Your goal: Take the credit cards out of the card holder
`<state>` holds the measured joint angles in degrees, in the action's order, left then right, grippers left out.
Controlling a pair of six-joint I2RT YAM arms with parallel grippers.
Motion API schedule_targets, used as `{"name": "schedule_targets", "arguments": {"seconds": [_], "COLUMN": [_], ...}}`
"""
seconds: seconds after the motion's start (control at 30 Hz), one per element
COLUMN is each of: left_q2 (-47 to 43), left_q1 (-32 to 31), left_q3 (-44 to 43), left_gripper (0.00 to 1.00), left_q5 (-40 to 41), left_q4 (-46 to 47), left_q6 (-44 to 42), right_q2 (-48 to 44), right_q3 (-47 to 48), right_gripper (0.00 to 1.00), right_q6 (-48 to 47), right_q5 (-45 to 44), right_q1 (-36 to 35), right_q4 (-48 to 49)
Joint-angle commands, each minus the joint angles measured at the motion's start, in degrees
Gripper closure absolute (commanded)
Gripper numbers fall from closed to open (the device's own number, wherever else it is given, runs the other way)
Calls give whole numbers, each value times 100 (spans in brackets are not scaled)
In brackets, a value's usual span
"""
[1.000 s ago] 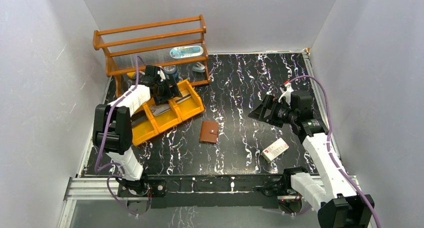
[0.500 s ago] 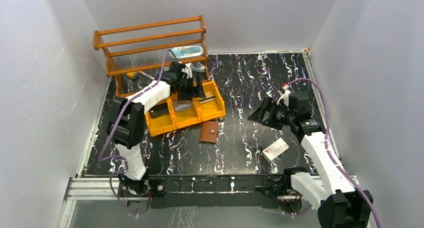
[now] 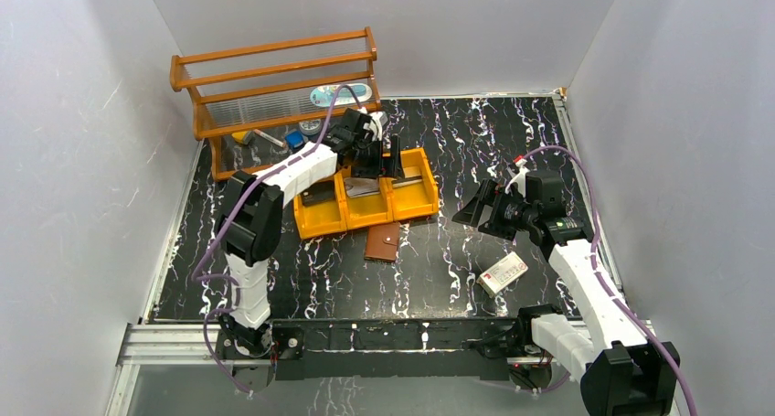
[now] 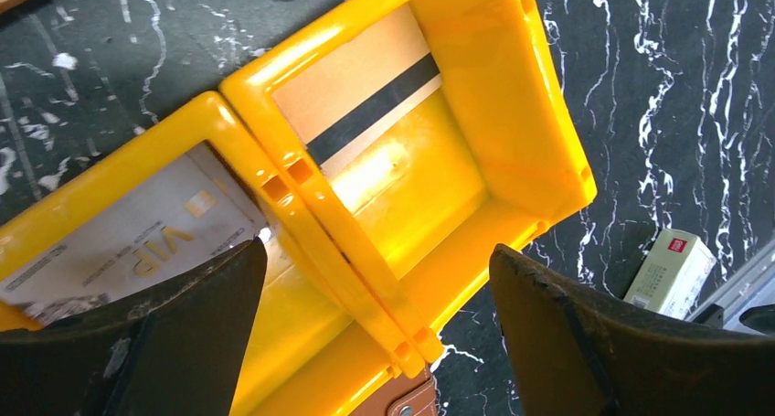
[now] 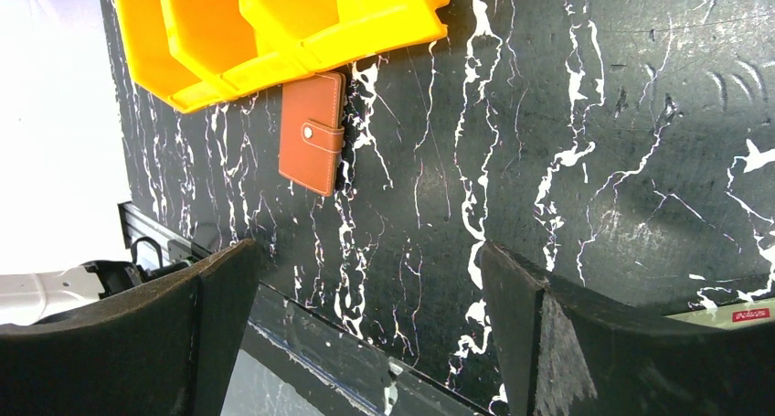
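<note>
left gripper (image 3: 382, 157) hangs over the orange tray (image 3: 366, 220) with its jaws spread wide and no card between them. in its wrist view one finger (image 4: 137, 334) sits above the middle compartment and the other (image 4: 603, 334) beyond the tray's near wall, so they straddle the end compartment. whether they touch the plastic i cannot tell. two credit cards lie in the tray: a pale card (image 4: 128, 247) printed "vip" in the middle compartment, and an orange-tan card (image 4: 366, 101) with a black stripe in the end one. something dark lies in the third compartment, too unclear to name. the card holder (image 3: 383, 241) lies flat on the black marbled table (image 3: 475, 142) at 6 o'clock of the tray, folded shut with its snap tab fastened. its far edge is right against the tray's near wall, perhaps a little under it. right gripper (image 3: 483, 213) hovers at 3 o'clock of the card holder, well apart from it, jaws fully apart and empty. a small white box (image 3: 503, 273) with a red mark lies at 4 o'clock of the card holder. a wooden rack (image 3: 274, 69) stands at the table's 10 o'clock corner — just behind the tray.
</note>
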<state>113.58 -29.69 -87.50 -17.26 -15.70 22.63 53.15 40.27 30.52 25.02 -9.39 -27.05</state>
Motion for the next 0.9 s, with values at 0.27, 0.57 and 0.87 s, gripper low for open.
{"name": "schedule_targets", "arguments": {"seconds": [0.27,0.57,0.87], "left_q2": [-2447,-4273,-4393], "left_q1": [76,1397,1519], "left_q3": [1091,3163,3767], "left_gripper": [2,2,2], "left_q5": [2458,2549,2134], "left_q4": [-429,-604,-454], "left_q6": [-106,747,986], "right_q2": [90,697,2296], "right_q3": [-136,102,1029], "right_gripper": [2,2,2], "right_q6": [257,272,179], "right_q5": [201,149,257], "right_q1": [24,8,-131], "right_q4": [328,547,1061]}}
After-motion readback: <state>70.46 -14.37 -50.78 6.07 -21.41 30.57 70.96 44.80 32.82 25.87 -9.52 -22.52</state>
